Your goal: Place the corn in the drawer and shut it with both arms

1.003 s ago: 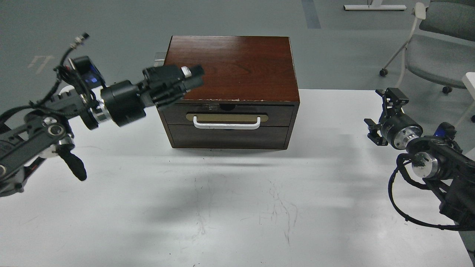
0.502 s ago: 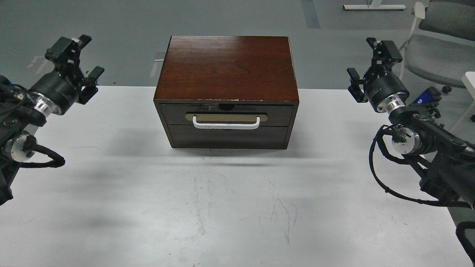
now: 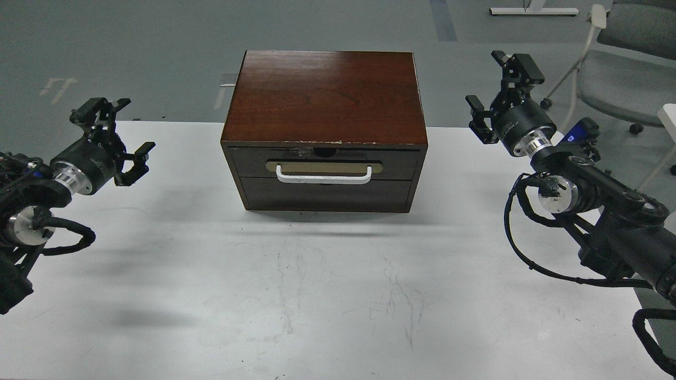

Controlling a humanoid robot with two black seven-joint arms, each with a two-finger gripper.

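head view: drawer (image 3: 323, 163) shut; left claw (image 3: 120, 138), right claw (image 3: 499, 97) spread, empty.

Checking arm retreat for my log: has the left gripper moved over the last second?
Yes. The left gripper was at the cabinet's top left corner a second ago; it has withdrawn leftward and now hangs, fingers spread, well clear of the cabinet's left side.
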